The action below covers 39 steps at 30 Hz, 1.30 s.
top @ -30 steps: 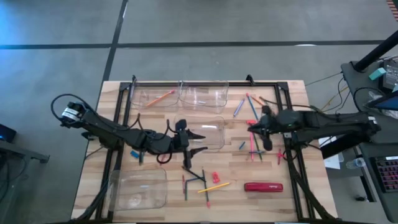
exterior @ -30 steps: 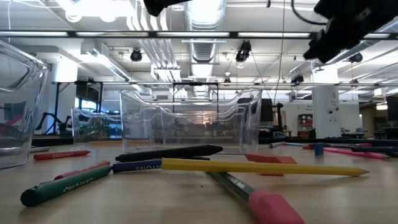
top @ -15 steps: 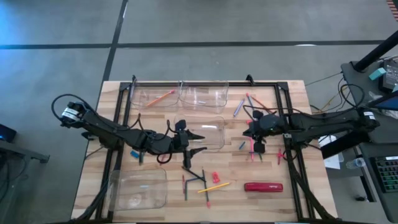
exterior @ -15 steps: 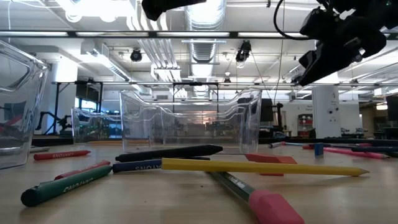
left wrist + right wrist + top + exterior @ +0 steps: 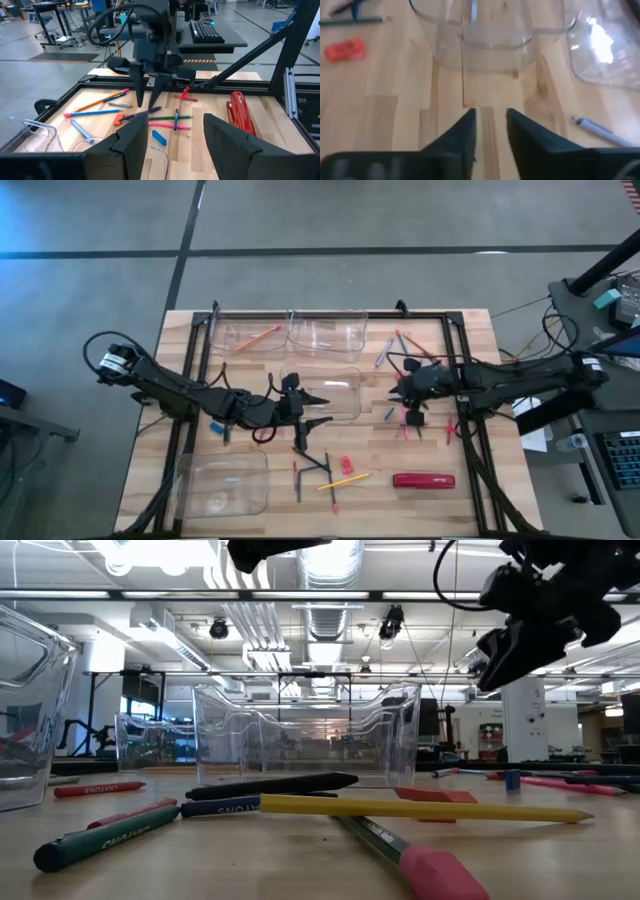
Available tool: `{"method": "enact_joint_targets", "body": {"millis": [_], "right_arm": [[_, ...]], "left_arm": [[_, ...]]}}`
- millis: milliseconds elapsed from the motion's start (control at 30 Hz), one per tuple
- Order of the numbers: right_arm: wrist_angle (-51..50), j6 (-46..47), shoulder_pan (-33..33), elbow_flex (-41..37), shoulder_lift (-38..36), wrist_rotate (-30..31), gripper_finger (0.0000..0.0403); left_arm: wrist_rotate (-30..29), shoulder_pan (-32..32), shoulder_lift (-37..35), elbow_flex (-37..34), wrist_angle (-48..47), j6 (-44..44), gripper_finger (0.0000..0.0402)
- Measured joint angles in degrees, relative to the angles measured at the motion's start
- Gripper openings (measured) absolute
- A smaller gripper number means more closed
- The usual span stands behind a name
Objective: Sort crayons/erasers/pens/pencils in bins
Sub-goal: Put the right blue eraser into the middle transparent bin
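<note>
Four clear bins (image 5: 323, 395) and two robot arms (image 5: 190, 392)

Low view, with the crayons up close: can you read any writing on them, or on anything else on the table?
"CRAYONS", upside down and only probably that: on the dark crayon.
Similar lettering, too blurred to read: on the green crayon and the red crayon.
White lettering, too small to read: on the red oblong thing.
Nothing else legible.
</note>
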Motion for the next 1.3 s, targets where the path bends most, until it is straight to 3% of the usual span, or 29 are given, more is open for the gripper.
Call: {"method": "enact_joint_targets", "body": {"millis": [167,267,633,1000,1300], "right_arm": [[0.12,-1.35,0.0,-0.01,3.5,-3.68,0.0191],[0.11,-3.59,0.02,-0.02,5.63,-7.75,0.0217],[2.1,-7.52,0.0,-1.4,15.77,-8.61,0.0225],[8.04,-8.37,0.02,-3.76,24.26,-6.36,0.0189],[8.54,-9.24,0.04,-3.87,23.0,-5.18,0.0081]], "left_arm": [[0.0,0.0,0.02,0.0,-0.13,0.0,0.0175],[0.0,0.0,0.04,-0.01,-0.11,-0.02,0.0175],[0.02,0.0,0.04,-0.12,-0.09,-0.02,0.0175],[0.02,0.0,0.09,-0.27,-0.1,-0.02,0.0175],[0.02,-0.02,0.11,-0.55,-0.07,-0.02,0.0175]]}}
